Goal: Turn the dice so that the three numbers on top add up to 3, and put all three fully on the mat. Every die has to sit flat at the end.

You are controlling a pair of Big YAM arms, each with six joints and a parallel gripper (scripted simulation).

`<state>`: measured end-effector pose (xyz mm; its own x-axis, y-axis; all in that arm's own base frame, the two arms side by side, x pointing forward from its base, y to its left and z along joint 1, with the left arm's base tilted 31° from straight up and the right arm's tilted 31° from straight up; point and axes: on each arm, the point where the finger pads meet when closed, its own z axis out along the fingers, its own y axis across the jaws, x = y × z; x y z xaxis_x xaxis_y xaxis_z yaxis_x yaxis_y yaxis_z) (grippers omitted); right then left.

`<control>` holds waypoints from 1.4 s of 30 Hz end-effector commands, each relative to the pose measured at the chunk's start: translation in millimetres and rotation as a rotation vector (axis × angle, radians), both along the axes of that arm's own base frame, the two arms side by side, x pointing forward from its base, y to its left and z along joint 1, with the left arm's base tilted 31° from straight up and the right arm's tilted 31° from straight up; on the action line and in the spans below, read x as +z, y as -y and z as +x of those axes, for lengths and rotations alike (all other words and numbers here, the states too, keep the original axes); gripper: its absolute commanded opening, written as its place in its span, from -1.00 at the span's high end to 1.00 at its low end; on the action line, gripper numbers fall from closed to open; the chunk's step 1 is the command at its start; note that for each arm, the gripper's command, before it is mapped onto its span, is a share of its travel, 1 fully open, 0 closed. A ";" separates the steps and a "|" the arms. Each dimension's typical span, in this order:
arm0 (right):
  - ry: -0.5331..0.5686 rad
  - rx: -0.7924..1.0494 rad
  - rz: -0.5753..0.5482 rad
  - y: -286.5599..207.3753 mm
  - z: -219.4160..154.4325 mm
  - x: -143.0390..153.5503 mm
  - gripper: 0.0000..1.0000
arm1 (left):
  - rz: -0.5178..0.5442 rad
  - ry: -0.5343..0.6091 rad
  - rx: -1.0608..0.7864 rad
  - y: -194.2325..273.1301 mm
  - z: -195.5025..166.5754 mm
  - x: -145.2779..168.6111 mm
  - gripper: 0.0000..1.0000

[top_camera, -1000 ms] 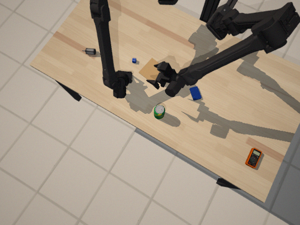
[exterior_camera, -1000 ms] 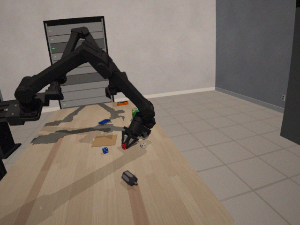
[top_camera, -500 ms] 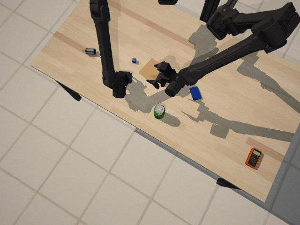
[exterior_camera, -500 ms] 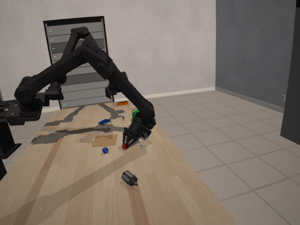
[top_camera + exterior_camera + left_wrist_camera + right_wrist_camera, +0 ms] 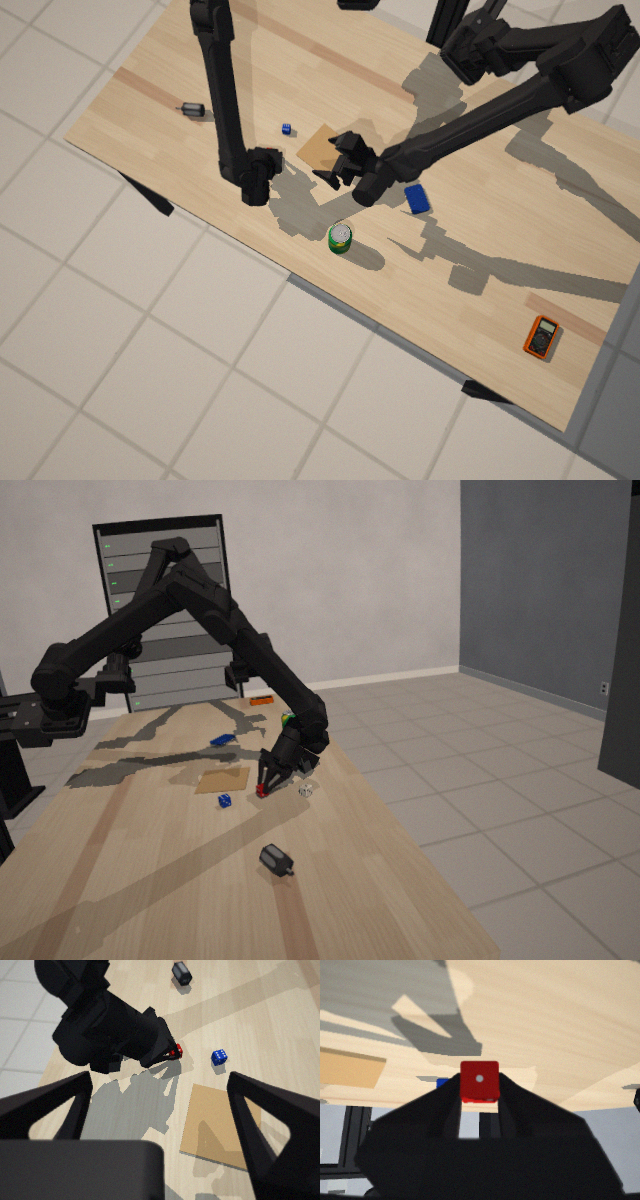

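Three dice must each show one dot on top, since that is the only way to make 3. My right gripper is pinching the red die, near the middle of the right wrist view. Its one dot faces that camera, so I think it needs tipping until that dot looks up. I should squeeze snugly, lift a bit, turn slowly, then set it flat on the mat. Letting go crooked could make it roll. My left gripper is wide open with nothing in it. The blue die sits off the mat, and a finger covers part of it in the right wrist view. The white die, right of the red one in the exterior view, can't be seen from the top. I can't read its top.
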<state>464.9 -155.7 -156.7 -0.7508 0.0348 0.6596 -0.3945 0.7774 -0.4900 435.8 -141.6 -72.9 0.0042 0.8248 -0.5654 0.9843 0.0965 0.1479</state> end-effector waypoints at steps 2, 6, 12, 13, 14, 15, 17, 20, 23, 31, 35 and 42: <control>0.038 0.029 -0.011 -47.5 7.2 47.6 0.61 | -0.001 0.033 -0.041 15.6 11.2 9.5 -1.00; 0.027 0.029 -0.011 -75.0 -9.7 29.9 0.61 | -0.001 0.033 -0.041 15.6 11.2 9.5 -1.00; 0.097 0.091 0.139 -104.3 -5.6 6.5 0.61 | 0.003 0.032 -0.021 -13.3 -4.2 11.8 -1.00; 0.125 0.101 0.170 -109.0 -2.0 4.4 0.61 | 0.003 0.033 -0.020 -16.4 -6.0 12.2 -1.00; 0.125 0.101 0.170 -109.0 -2.0 4.4 0.61 | 0.003 0.033 -0.020 -16.4 -6.0 12.2 -1.00; 0.125 0.101 0.170 -109.0 -2.0 4.4 0.61 | 0.003 0.033 -0.020 -16.4 -6.0 12.2 -1.00; 0.168 0.109 0.226 -112.3 1.5 -4.1 0.61 | 0.003 0.034 -0.016 -22.1 -9.5 13.0 -1.00; 0.234 0.139 0.309 -123.2 9.0 -14.9 0.61 | 0.002 0.037 -0.010 -30.5 -14.9 14.2 -1.00; 0.301 0.180 0.389 -135.5 17.2 -24.3 0.61 | 0.002 0.040 -0.004 -38.6 -20.5 15.3 -1.00; 0.459 0.256 0.542 -137.2 31.7 -42.0 0.61 | 0.001 0.046 0.009 -56.7 -34.4 17.8 -1.00; 0.527 0.312 0.602 -140.9 37.4 -47.3 0.61 | 0.001 0.049 0.015 -63.9 -40.6 18.8 -1.00; 0.683 0.459 0.711 -146.9 49.2 -48.2 0.61 | 0.000 0.056 0.029 -79.7 -55.7 20.9 -1.00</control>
